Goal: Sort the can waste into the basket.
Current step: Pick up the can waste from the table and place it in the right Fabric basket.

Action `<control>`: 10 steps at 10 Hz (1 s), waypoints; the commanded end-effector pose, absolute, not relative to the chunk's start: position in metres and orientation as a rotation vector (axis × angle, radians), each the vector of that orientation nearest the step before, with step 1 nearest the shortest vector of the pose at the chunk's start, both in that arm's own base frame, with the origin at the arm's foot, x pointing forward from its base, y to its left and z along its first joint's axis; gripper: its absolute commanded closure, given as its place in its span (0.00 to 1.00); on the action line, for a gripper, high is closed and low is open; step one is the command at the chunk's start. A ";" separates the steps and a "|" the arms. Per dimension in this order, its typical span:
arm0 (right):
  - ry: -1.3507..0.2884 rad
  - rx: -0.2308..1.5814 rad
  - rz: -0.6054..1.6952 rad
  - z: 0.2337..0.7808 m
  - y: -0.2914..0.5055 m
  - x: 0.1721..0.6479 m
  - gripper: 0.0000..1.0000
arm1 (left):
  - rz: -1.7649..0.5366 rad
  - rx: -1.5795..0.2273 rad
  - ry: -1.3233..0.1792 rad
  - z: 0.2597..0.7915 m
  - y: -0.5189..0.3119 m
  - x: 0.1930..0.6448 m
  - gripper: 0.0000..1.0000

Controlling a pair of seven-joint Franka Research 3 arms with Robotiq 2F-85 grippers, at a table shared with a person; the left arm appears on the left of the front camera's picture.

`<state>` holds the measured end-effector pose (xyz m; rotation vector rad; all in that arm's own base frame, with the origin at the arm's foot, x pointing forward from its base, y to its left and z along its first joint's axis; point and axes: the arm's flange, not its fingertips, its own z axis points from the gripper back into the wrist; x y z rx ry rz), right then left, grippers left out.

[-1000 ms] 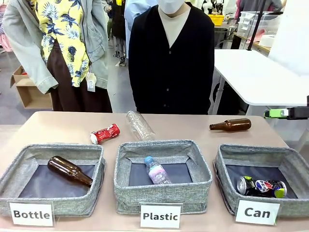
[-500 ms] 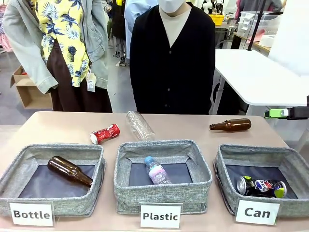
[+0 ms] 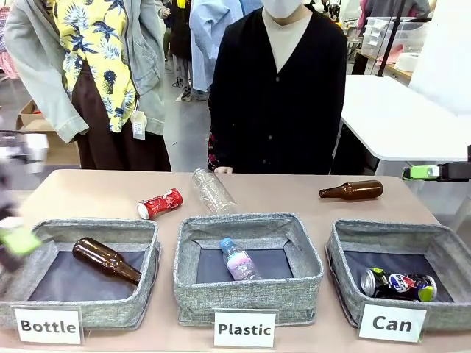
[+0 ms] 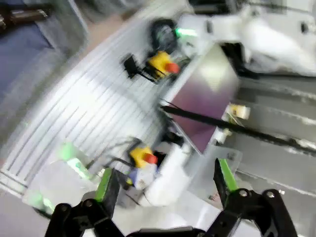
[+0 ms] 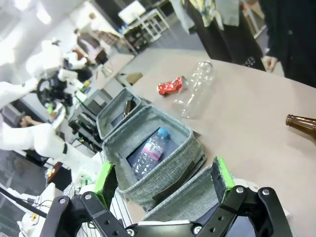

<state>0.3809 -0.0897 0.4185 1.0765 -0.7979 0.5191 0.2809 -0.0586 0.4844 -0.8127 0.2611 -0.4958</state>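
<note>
Left gripper (image 4: 164, 177), right gripper (image 5: 163, 174): jaws apart

Between your right gripper's (image 5: 163, 170) spread fingers the Plastic basket's (image 5: 195, 155) walls stand in the way; beyond them the clear bottle (image 5: 195, 91) lies just beside the red can (image 5: 170, 86). Past the right-hand finger, bare table (image 5: 247, 128) runs free to the brown bottle (image 5: 301, 123); a person's hand (image 5: 269, 63) sits at the far edge.

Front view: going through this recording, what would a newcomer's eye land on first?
The Can basket, rightmost of three grey ones along the near edge, already holds the black can. The red can lies loose on the table, just beyond the Bottle basket. The left hand shows as a blur at the picture's left edge, by that basket's corner.
</note>
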 end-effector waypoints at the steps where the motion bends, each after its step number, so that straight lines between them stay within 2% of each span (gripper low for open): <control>1: -0.783 1.072 0.510 0.423 -0.092 0.383 0.00 | -0.503 -0.601 0.264 0.467 -0.098 0.332 0.00; 2: -0.783 1.072 0.510 0.423 -0.092 0.383 0.00 | -0.509 -0.479 0.224 0.460 -0.115 0.351 0.00; 3: -0.783 1.072 0.510 0.423 -0.092 0.383 0.00 | -0.544 -0.472 0.049 0.458 -0.126 0.366 0.00; 4: -0.783 1.072 0.510 0.423 -0.092 0.383 0.00 | -0.548 -0.582 0.222 0.469 -0.125 0.324 0.00; 6: -0.783 1.072 0.510 0.423 -0.092 0.383 0.00 | -0.548 -0.582 0.222 0.469 -0.125 0.324 0.00; 7: -0.783 1.072 0.510 0.423 -0.092 0.383 0.00 | -0.574 -0.543 0.174 0.459 -0.137 0.346 0.00; 9: -0.783 1.072 0.510 0.423 -0.092 0.383 0.00 | -0.653 -0.437 -0.223 0.488 -0.126 0.404 0.00; 10: -0.783 1.072 0.510 0.423 -0.092 0.383 0.00 | -0.668 -0.390 -0.306 0.491 -0.126 0.434 0.00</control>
